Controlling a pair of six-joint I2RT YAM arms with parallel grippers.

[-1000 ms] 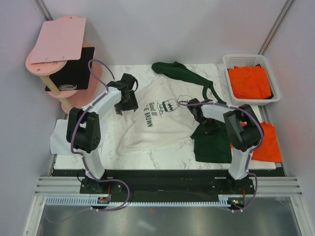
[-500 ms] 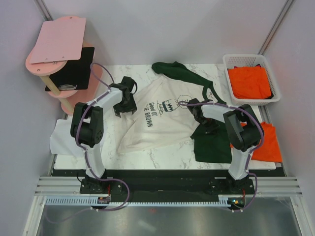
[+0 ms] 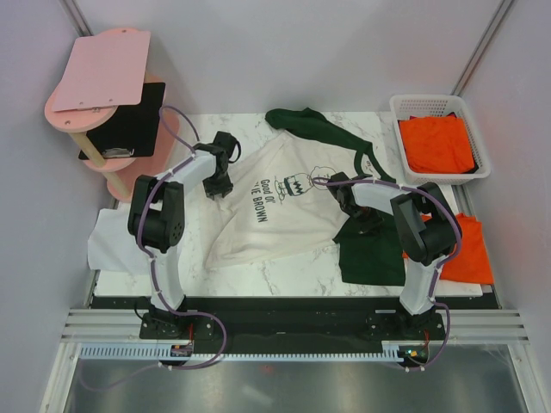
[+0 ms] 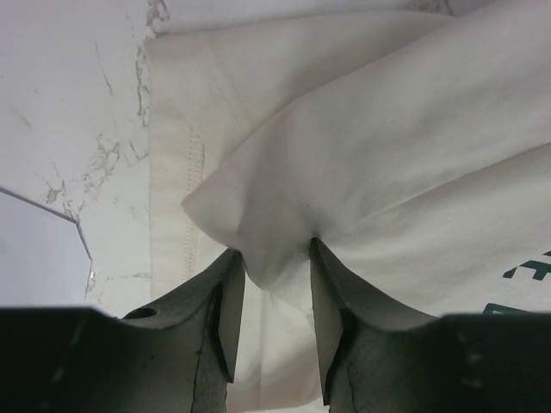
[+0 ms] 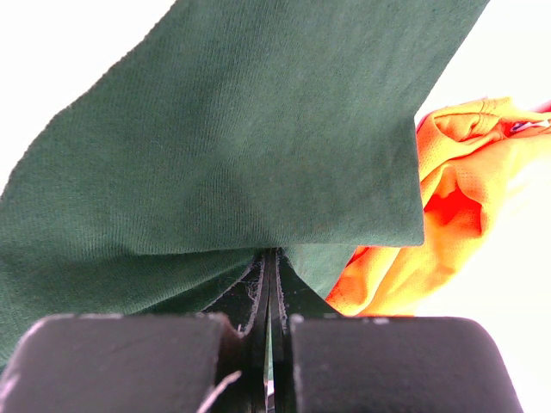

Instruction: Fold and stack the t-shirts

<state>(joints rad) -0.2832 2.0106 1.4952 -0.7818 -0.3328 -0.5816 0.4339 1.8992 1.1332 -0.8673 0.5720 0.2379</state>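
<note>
**Cream shirt (image 3: 275,215) pinched on two sides**

Pink stand (image 3: 103,77) sits at the far left, with white paper (image 3: 108,245) lying near it at the table's (image 3: 284,275) left edge. Left claw (image 4: 274,258) is down on the shirt's left border, jaws half closed, squeezing a raised fold of cream cloth between them. The shirt lies spread across the middle of the marble table, print up, one green sleeve trailing toward the back. Right claw (image 5: 269,258) is closed tight on the other green sleeve (image 5: 215,129), which lies flat near the front right. Just beside that sleeve, an orange shirt (image 3: 472,249) lies at the table's right edge. A second orange shirt (image 3: 437,142) sits in the basket (image 3: 398,105) at the back right.
</note>
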